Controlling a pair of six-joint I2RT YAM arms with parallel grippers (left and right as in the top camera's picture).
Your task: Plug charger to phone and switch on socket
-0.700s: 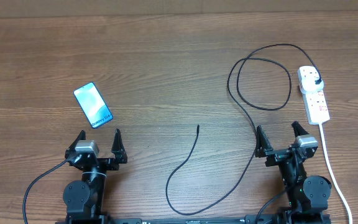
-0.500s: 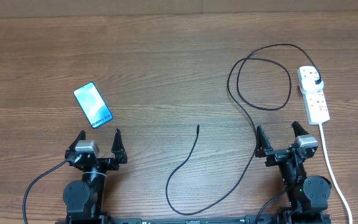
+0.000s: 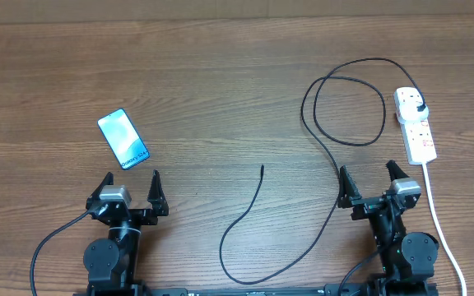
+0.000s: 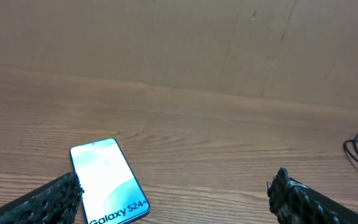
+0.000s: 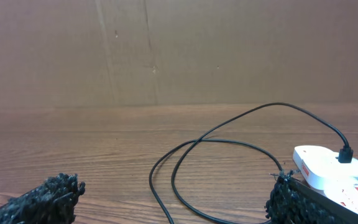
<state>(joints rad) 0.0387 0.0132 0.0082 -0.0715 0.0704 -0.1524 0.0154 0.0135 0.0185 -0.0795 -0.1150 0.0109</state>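
The phone lies flat on the wooden table at the left, its light blue screen reading "Galaxy S24+"; it also shows in the left wrist view. The charger, a thin black cable, loops at the right and trails to a free end mid-table; its white plug head sits in the white socket strip, which also shows in the right wrist view. My left gripper is open and empty just in front of the phone. My right gripper is open and empty, left of the strip.
The strip's thick white cord runs down the right side past my right arm. A brown cardboard wall backs the table.
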